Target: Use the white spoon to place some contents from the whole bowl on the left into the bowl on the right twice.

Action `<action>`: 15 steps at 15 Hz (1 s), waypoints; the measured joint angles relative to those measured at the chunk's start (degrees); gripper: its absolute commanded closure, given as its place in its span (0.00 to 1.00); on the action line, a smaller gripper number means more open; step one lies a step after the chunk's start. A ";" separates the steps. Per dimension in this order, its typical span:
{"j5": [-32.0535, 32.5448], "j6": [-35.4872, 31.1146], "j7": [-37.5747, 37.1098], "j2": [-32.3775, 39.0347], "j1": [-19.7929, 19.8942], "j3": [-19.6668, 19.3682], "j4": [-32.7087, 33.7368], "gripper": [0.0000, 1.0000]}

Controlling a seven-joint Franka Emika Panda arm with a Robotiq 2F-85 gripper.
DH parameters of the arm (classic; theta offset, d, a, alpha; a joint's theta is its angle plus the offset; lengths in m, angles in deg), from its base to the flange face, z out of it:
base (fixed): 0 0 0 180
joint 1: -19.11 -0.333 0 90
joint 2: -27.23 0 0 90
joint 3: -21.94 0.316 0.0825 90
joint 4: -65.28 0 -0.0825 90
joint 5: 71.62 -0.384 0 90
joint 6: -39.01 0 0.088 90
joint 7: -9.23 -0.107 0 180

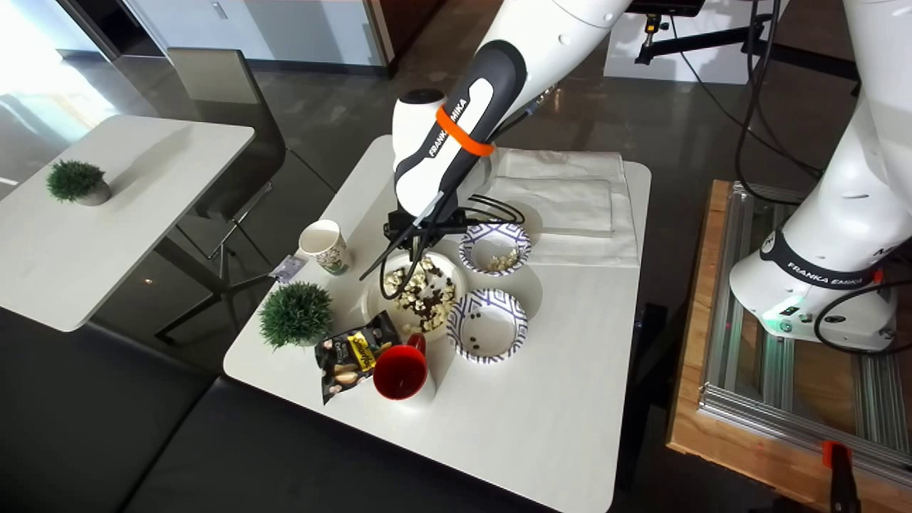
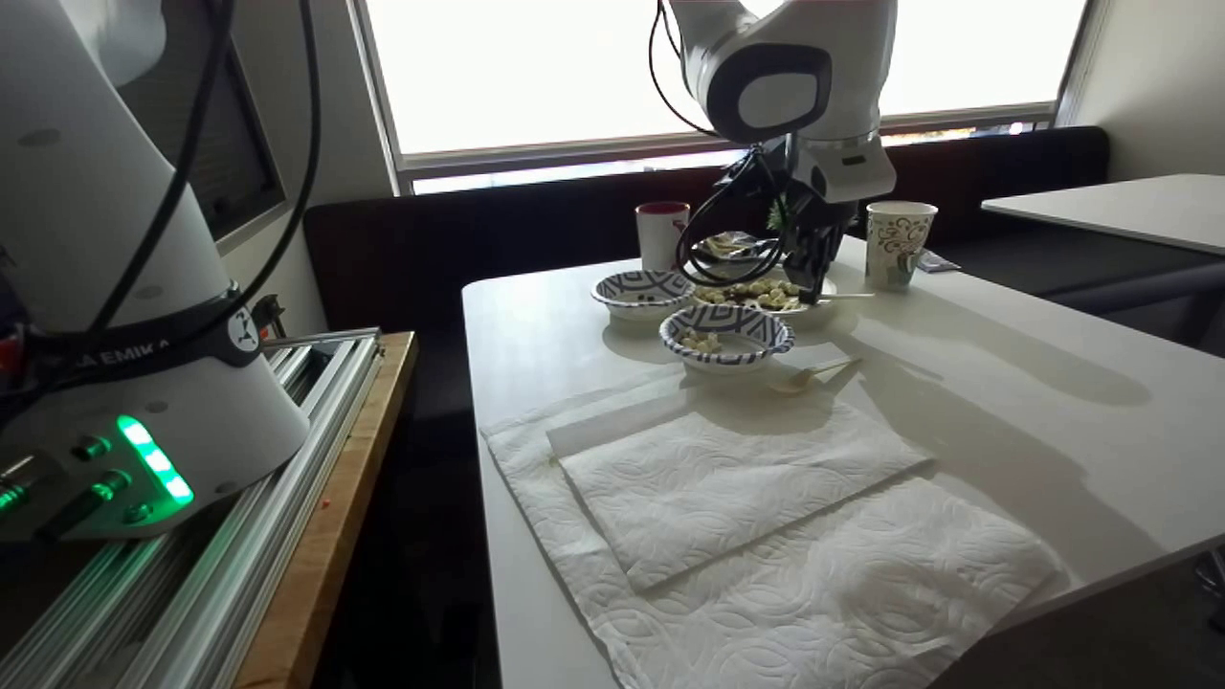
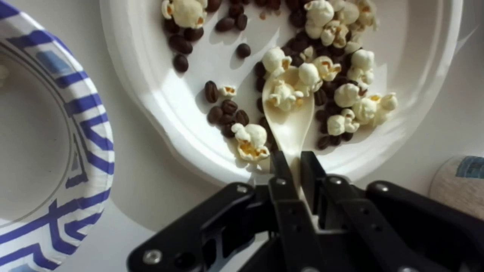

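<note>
In the wrist view my gripper [image 3: 296, 160] is shut on the handle of the white spoon [image 3: 291, 126]. Several popcorn pieces [image 3: 284, 95] lie in the spoon's scoop, which is over the white bowl [image 3: 117, 49]. That bowl holds the contents, pale popcorn mixed with dark brown beans [image 3: 225, 119]. Right of it in an exterior view are two blue-patterned bowls: one with some popcorn [image 1: 522, 242], and one with a few dark beans [image 1: 514, 310]. Which of them is the bowl on the right I cannot tell. The wrist view shows part of a patterned bowl [image 3: 90, 124] at its left edge.
A red-lined mug [image 1: 422, 390], a black snack bag [image 1: 340, 363] and a plant [image 1: 296, 313] crowd round the white bowl. Behind it stands a paper cup [image 1: 324, 246]. Another pale spoon [image 2: 796, 382] lies beside the popcorn bowl, near paper towels [image 2: 746, 478].
</note>
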 measured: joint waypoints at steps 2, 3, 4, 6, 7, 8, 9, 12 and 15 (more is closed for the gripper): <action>0.00 0.65 0.65 0.00 0.01 0.26 0.04 0.97; 0.00 0.98 0.97 0.00 0.01 0.38 0.08 0.97; 0.00 1.25 1.23 0.00 0.01 0.49 0.10 0.97; 0.00 1.49 1.60 0.00 -0.02 0.67 0.11 0.97; -0.02 1.53 1.70 0.00 -0.02 0.78 0.11 0.97; -0.13 1.53 1.83 0.00 0.00 0.96 0.11 0.97; -0.36 1.53 2.03 0.00 0.07 1.25 0.11 0.97; -2.66 1.61 3.60 0.09 1.27 3.11 0.11 0.97; -6.58 2.51 6.10 0.09 3.93 5.65 0.28 0.97</action>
